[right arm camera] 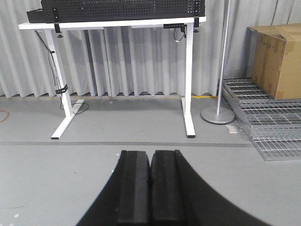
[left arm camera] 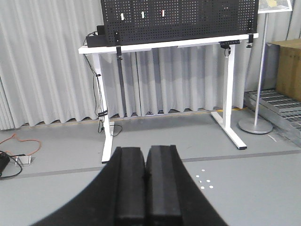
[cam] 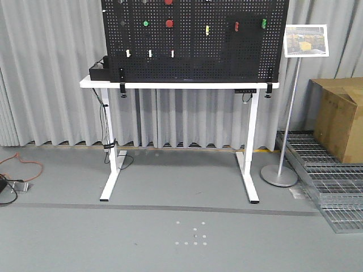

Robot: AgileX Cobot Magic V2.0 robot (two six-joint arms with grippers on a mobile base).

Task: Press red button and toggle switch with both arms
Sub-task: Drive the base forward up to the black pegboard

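Note:
A black pegboard (cam: 227, 56) stands on a white table (cam: 170, 85) far ahead. A round red button (cam: 169, 24) sits on it next to a green one (cam: 146, 24); a second red button (cam: 169, 1) is cut by the top edge. The toggle switch is too small to make out. Neither arm shows in the front view. My left gripper (left arm camera: 146, 150) is shut and empty, low over the grey floor, pointing at the table (left arm camera: 164, 44). My right gripper (right arm camera: 150, 154) is shut and empty, also over the floor, well short of the table (right arm camera: 113, 23).
A sign on a pole stand (cam: 286, 113) is right of the table. A cardboard box (cam: 340, 113) sits on metal grates (cam: 329, 187) at the far right. Cables (cam: 17, 170) lie on the floor at the left. A black box (cam: 99, 69) sits on the table's left end.

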